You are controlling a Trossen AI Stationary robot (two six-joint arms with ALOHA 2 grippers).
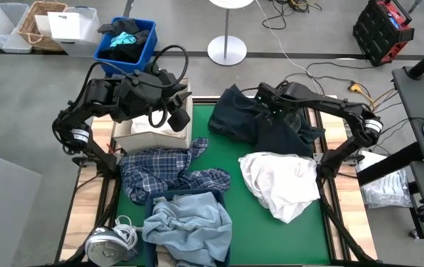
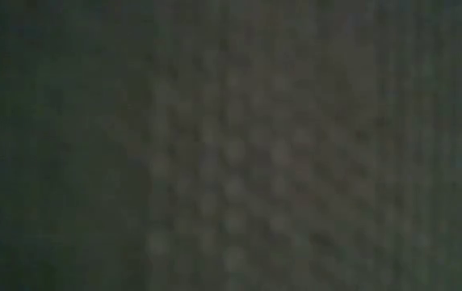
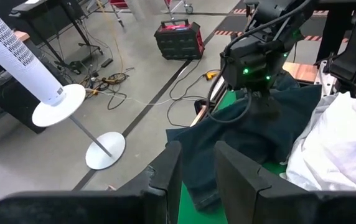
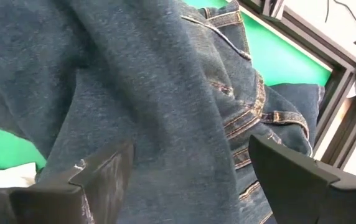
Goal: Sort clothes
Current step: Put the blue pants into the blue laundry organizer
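Observation:
A dark blue pair of jeans (image 1: 234,111) lies heaped at the far side of the green mat (image 1: 245,222). My right gripper (image 1: 266,111) is open just over it, fingers wide apart above the denim folds (image 4: 165,93). A white shirt (image 1: 279,185) lies nearer, on the right. A blue-white plaid shirt (image 1: 169,174) lies at the left, and light blue denim (image 1: 186,222) fills a blue bin at the near edge. My left gripper (image 1: 176,117) hovers over a box holding white cloth (image 1: 149,127), open by a narrow gap (image 3: 196,180) with nothing in it. My right gripper is open directly over the dark jeans, fingers pointing down at the waistband area (image 4: 240,118). Whether the fingertips touch the denim cannot be told.
A blue bin (image 1: 127,41) with dark pieces stands beyond the table's far left corner. A grey and white iron (image 1: 108,241) lies at the near left corner. The low view is dark, blocked by something close. A white stand base (image 1: 227,50) is on the floor behind.

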